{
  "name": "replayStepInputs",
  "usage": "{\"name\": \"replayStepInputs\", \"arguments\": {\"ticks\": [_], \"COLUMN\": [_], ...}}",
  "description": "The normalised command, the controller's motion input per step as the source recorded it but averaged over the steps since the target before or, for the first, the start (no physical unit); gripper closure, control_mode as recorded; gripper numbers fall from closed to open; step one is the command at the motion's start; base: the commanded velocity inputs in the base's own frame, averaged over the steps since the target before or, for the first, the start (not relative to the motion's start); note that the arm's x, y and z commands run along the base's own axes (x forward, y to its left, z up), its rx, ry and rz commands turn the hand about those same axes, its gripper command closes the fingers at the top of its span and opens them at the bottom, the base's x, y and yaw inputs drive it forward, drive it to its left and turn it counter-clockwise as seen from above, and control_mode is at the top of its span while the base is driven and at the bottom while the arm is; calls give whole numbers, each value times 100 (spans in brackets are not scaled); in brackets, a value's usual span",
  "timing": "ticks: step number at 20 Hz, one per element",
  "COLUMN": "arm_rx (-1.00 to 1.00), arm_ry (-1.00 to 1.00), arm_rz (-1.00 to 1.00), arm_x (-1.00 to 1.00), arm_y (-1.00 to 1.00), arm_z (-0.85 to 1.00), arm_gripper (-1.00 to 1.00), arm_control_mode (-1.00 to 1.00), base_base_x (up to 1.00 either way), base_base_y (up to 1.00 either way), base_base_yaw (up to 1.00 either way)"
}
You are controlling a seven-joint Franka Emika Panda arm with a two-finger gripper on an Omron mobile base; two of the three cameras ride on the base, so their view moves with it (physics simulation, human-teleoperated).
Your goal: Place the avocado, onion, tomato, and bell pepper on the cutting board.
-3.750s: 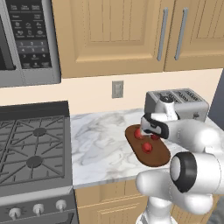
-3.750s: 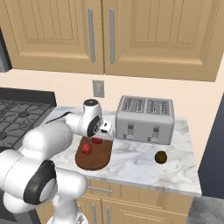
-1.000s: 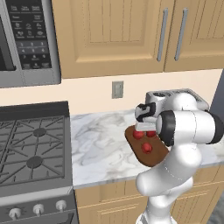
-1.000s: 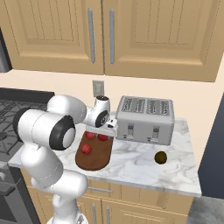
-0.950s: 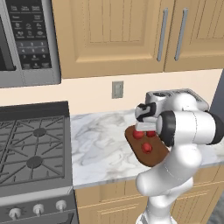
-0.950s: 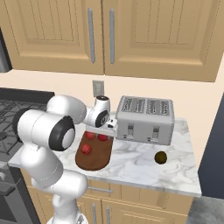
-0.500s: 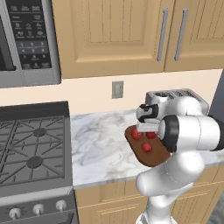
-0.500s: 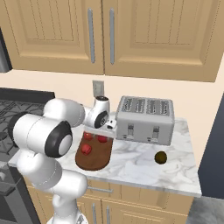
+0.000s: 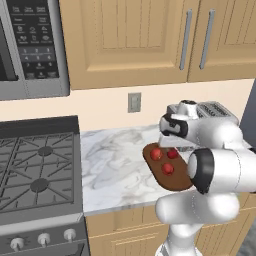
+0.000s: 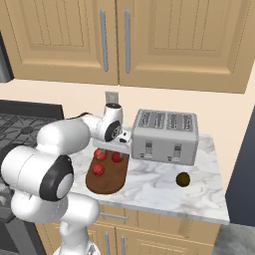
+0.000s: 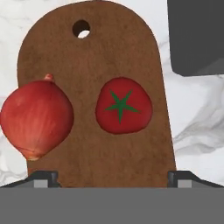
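The dark brown cutting board (image 9: 176, 181) (image 10: 112, 180) (image 11: 87, 57) lies on the marble counter left of the toaster. Three red items rest on it. The hand view has the onion (image 11: 37, 116) on the left and the tomato (image 11: 124, 110) right of it, below the board's hanging hole. In the base views they are the onion (image 9: 156, 153) (image 10: 100, 154), the tomato (image 9: 172, 153) (image 10: 117, 157) and the bell pepper (image 9: 168, 169) (image 10: 98, 170). My gripper (image 9: 170, 144) (image 10: 119, 142) (image 11: 112, 177) hovers just above the board's far end, open and holding nothing. The avocado (image 10: 183, 179) sits on the counter right of the board.
A silver toaster (image 10: 164, 135) (image 9: 212, 111) stands at the back right, close to the hand; its dark corner (image 11: 197, 35) shows in the hand view. A gas stove (image 9: 37, 170) lies to the left, with a microwave (image 9: 30, 47) and wooden cabinets above. The counter ends just right of the avocado.
The jaws have spread wide and let go of the tomato, which now rests on the board beside the onion. The arm's elbow has swung a little to the right.
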Motion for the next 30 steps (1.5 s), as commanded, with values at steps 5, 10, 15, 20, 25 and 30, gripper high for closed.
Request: {"name": "replayStepInputs", "arguments": {"ticks": [5,10,15,20,25,30], "arm_rx": [0,0,-3,-3,-6,-5], "arm_ry": [-5,-10,-13,-8,-1,0], "arm_rz": [0,-2,0,0,-1,-1], "arm_x": [-51,-79,-71,-46,-10,0], "arm_y": [0,-11,-53,-66,-76,-71], "arm_z": [68,34,14,12,10,8], "arm_gripper": [-100,-100,-100,-100,-100,-100], "arm_control_mode": [-100,-100,-100,-100,-100,-100], "base_base_x": [0,0,0,0,0,0], "base_base_y": [0,0,0,0,0,0], "base_base_yaw": [0,0,0,0,0,0]}}
